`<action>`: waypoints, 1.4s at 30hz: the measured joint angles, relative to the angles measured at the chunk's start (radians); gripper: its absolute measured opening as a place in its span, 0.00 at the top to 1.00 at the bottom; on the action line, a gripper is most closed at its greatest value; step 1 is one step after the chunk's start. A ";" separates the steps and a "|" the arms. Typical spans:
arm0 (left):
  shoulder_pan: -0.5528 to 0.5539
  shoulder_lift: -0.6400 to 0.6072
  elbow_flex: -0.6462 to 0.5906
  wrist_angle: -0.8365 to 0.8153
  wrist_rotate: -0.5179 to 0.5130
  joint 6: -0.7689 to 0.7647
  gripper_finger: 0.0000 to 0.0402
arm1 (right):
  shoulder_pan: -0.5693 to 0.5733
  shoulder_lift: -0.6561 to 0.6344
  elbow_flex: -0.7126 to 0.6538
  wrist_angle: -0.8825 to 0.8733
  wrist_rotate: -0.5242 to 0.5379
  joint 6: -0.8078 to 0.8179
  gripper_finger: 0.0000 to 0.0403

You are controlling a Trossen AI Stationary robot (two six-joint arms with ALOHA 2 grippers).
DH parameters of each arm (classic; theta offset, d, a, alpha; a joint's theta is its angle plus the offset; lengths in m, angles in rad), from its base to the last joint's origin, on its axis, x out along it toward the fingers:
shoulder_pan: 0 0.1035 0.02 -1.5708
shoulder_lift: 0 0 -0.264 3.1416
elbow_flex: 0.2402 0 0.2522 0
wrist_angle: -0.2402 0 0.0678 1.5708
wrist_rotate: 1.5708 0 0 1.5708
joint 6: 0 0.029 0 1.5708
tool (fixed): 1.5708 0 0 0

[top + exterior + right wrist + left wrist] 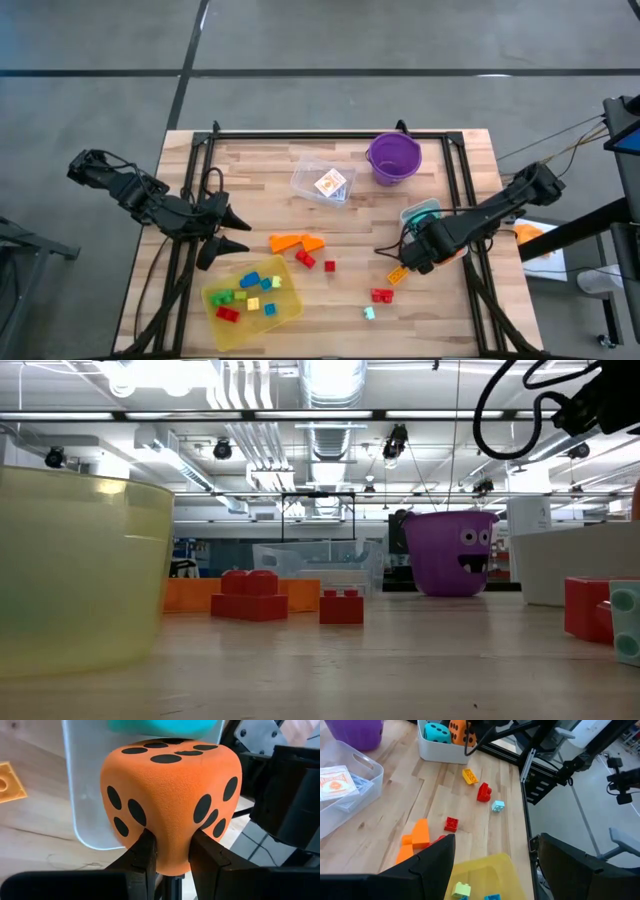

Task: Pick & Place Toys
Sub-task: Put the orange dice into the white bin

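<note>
Two risks, high view first: your right gripper (pixel 420 248), beside the white bin (pixel 421 212) right of the yellow tray (pixel 291 306), works close to that bin, while your left gripper (pixel 228 230) waits spread above the tray of bricks. Left wrist view: white bin holds a teal die (pixel 436 732); clear tub (pixel 357 790) holds card packs (pixel 335 781). Right wrist view: fingers pinch only the orange die (pixel 167 795) at its lower edge, so soft foam could squirm free.

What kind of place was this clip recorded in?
Likely a robotics lab or workshop: exposed ceiling ducts with strip lights, a concrete floor, and a butcher-block table in a black metal frame.
</note>
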 joint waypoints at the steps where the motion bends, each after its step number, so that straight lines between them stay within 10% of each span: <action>1: 0.000 0.000 0.000 -0.001 0.000 0.000 0.32 | 0.000 0.009 0.006 0.000 0.001 -0.008 0.81; 42: 0.000 0.000 0.000 0.000 0.000 0.000 0.32 | -0.023 0.271 0.042 0.064 0.041 -0.041 0.81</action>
